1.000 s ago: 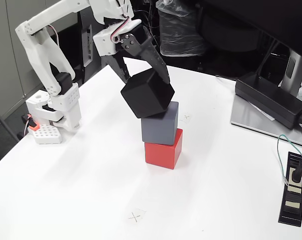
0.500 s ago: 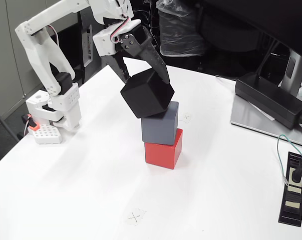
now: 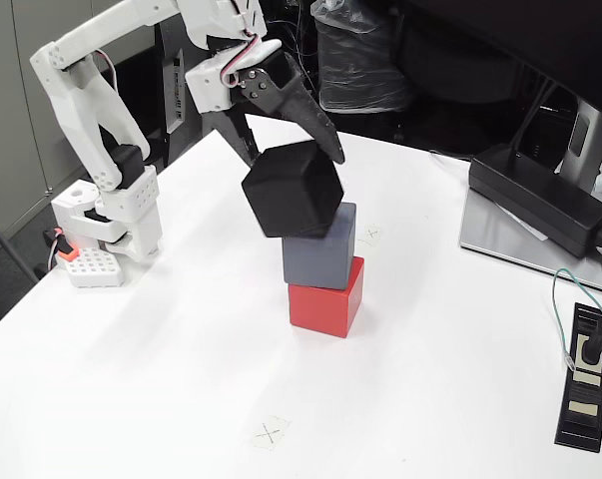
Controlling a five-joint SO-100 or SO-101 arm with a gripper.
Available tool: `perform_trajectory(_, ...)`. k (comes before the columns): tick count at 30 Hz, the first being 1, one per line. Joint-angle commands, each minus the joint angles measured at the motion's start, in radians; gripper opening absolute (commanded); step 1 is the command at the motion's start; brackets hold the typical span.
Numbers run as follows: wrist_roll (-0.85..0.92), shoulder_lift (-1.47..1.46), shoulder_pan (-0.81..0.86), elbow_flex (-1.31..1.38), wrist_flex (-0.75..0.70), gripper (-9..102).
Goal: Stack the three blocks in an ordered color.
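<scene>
Fixed view: tilted black block atop grey block and red block.
Gripper releases the black block.

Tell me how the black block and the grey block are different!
The matte black cube is tilted on a corner, while the slate grey cube sits flat. The black cube is on top beside the hand; the grey cube rests on the bright red cube. Both look the same size.
</scene>
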State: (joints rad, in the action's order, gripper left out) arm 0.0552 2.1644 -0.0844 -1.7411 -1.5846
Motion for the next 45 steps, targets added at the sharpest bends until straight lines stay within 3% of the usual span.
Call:
perform_trajectory(1,0.006,0.023,0.002,0.002,0.002,41)
perform_trajectory(7,0.006,0.023,0.002,0.002,0.002,47)
perform_trajectory(23,0.006,0.032,0.002,0.020,0.002,47)
perform_trajectory(34,0.110,0.453,0.011,0.086,0.003,46)
perform_trajectory(38,0.114,0.531,0.014,0.117,0.003,38)
perform_trajectory(45,0.110,0.561,0.015,0.133,0.003,11)
